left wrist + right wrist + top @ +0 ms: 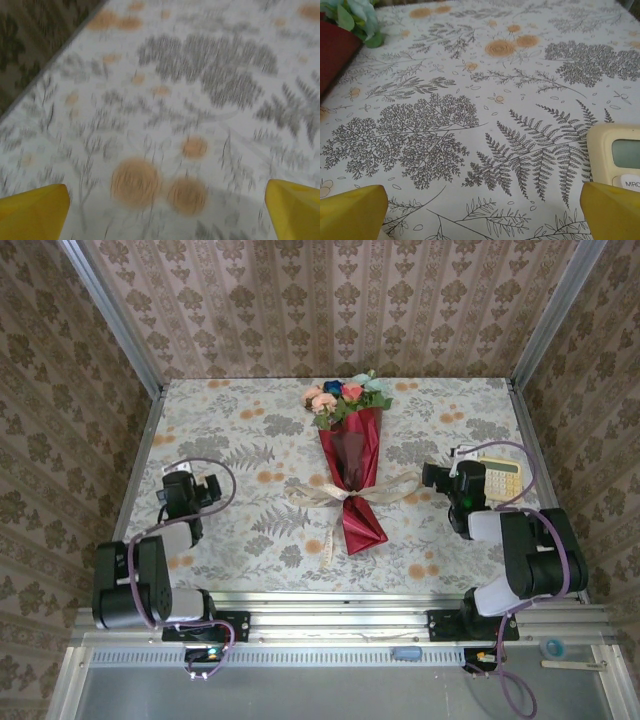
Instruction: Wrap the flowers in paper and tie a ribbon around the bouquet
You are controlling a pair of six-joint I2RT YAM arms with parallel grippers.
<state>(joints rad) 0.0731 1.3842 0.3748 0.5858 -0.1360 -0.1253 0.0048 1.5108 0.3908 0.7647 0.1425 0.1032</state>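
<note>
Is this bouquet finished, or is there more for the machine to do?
It looks essentially finished. The flowers sit in a cone of dark red paper, and the cream ribbon is tied in a bow around its narrow part. Nothing is in hand: the left gripper and right gripper are open, either side of the bouquet. Nothing obvious seems left.

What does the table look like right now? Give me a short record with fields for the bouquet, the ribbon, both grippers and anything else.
bouquet: lying flat mid-table, flowers toward the far edge, paper wrapped into a cone
ribbon: tied in a bow round the narrow part of the cone, tails on the cloth
left gripper: open, holding nothing, left of the bouquet, apart from it
right gripper: open, holding nothing, right of the bouquet
calculator: beside the right gripper
task: looks wrapped and tied
</note>
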